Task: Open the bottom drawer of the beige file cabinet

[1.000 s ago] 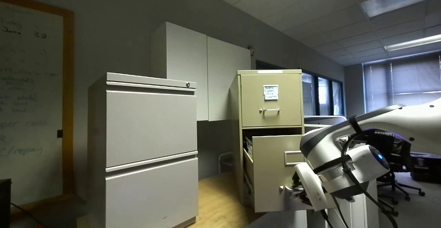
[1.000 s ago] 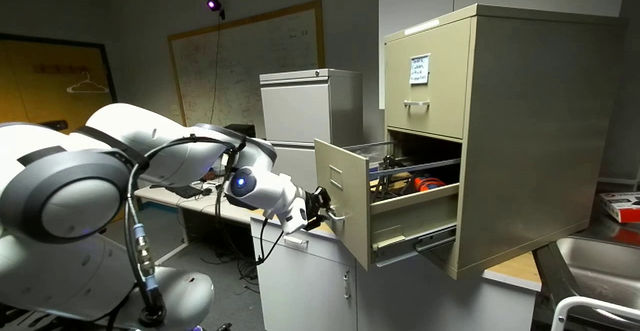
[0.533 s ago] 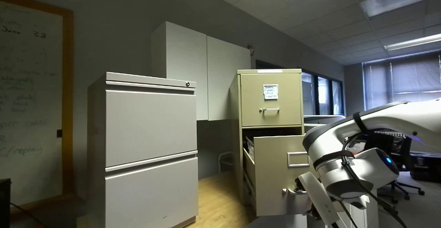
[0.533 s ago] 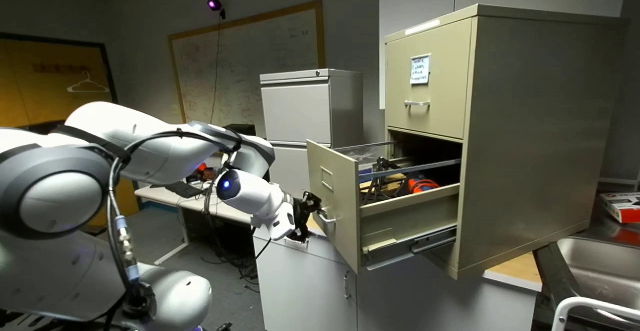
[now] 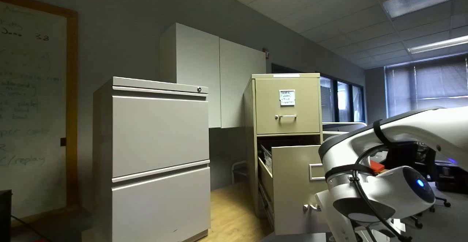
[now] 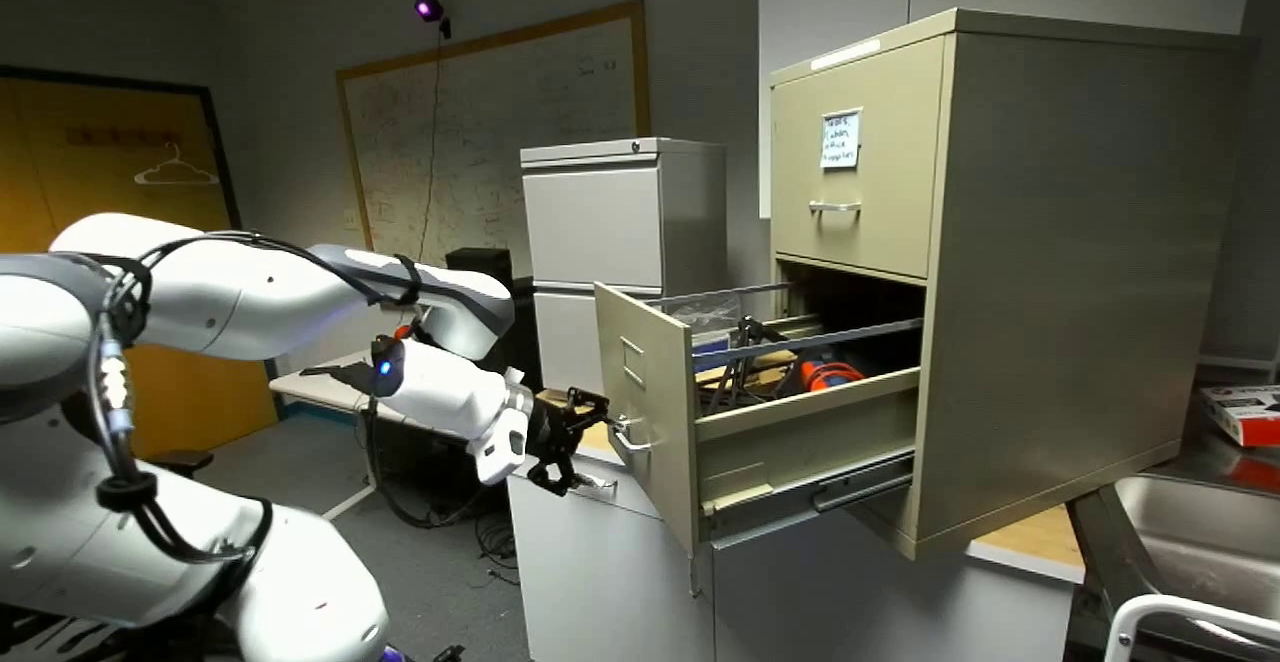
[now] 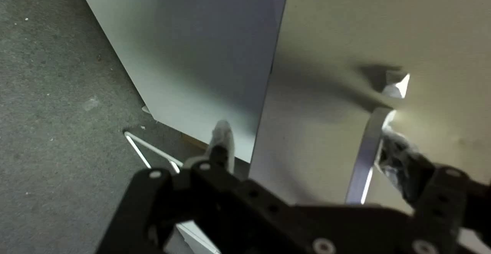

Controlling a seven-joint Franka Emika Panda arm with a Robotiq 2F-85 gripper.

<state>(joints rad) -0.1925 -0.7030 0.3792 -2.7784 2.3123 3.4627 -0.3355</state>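
Note:
The beige file cabinet (image 6: 1080,272) shows in both exterior views, with white paper on its closed upper drawer (image 6: 885,222). Its bottom drawer (image 6: 660,397) is pulled well out, and tools and cables lie inside. My gripper (image 6: 600,454) is at the drawer front, by the metal handle (image 6: 632,442). The wrist view has the jaws spread wide: one fingertip (image 7: 397,146) is beside the handle bar, seeming to touch it, and the opposite fingertip (image 7: 223,131) hangs past the front's edge. Nothing is gripped. The arm hides the gripper in an exterior view (image 5: 312,207).
A wider pale grey cabinet (image 5: 161,136) stands beside the beige one. Under the drawer is a white base cabinet (image 6: 610,552). A sink (image 6: 1220,532) and a white rail (image 6: 1200,604) lie at the right of that exterior view.
The bottom drawer has come further out of the cabinet, toward the arm. My gripper has drawn back along with it, and its fingers have spread apart around the handle.

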